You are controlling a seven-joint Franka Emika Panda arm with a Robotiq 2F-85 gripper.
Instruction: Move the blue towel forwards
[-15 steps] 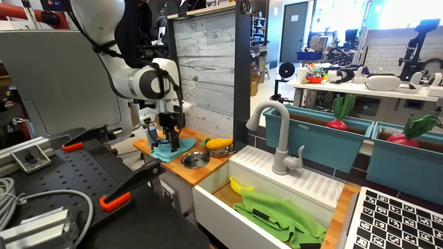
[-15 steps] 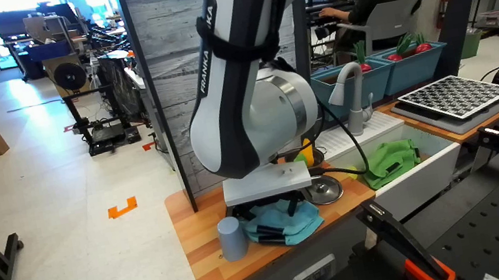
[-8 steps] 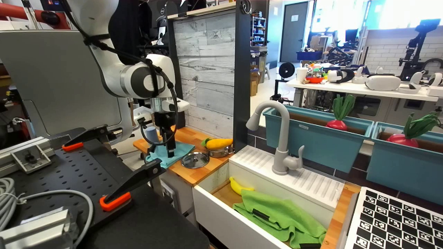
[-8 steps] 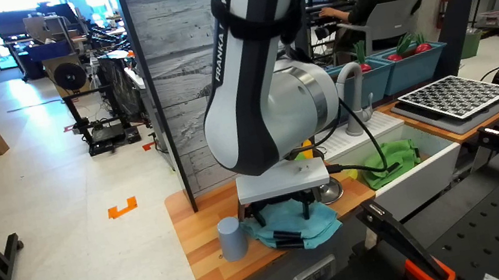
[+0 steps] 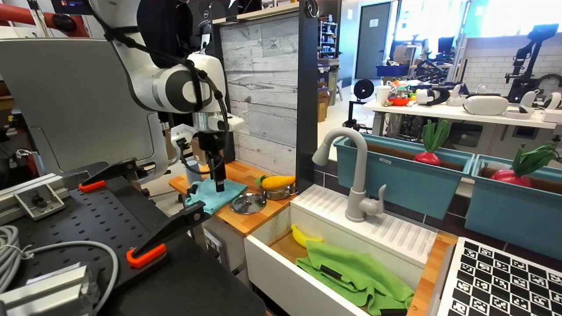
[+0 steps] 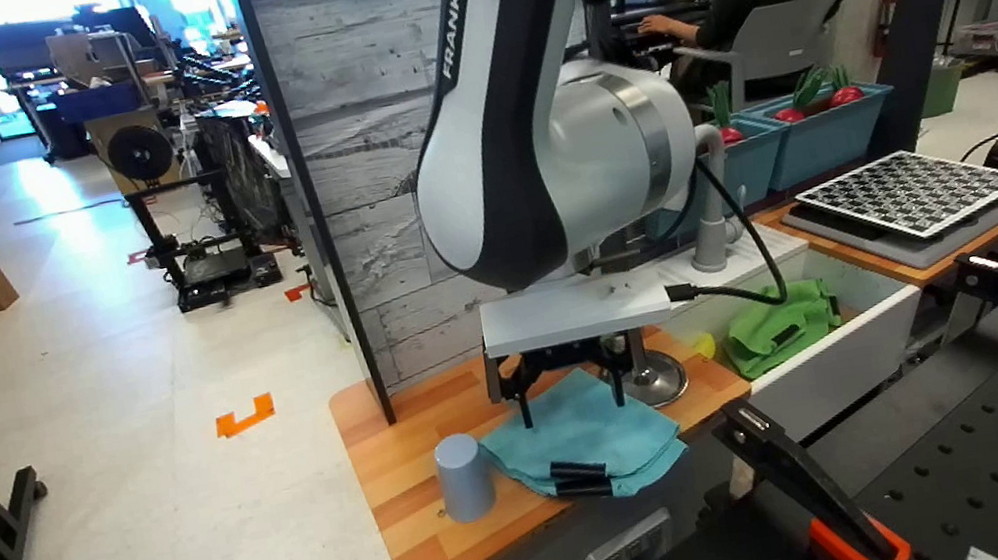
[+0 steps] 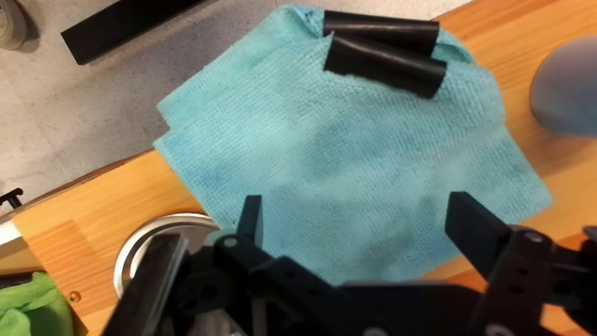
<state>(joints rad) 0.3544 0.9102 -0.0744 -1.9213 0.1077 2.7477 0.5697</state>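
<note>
Arm (image 6: 525, 134): white and black, reaching down over the wooden surface (image 6: 407, 488) in both exterior views.
Surface: set against a grey plank panel (image 5: 263, 66), meeting the sink (image 5: 272, 276) at one side.
Sink: white, holding a crumpled green cloth (image 5: 369, 272) and a yellow banana (image 5: 300, 237).
Blue towel (image 7: 350, 154): folded, slightly rumpled, on the surface and reaching past its edge, two black strips (image 7: 387, 65) along that side, a blue-grey cup (image 6: 464, 478) just beside.
Pan (image 5: 274, 194): metal, near the panel, a yellow-orange vegetable (image 5: 279, 181) lying on it.
Lid (image 5: 240, 206): round, metal, between blue towel and pan; I cannot tell whether it touches the former.
Fingers (image 7: 476, 233): black, spread well apart above the end of the blue towel opposite the strips.
</note>
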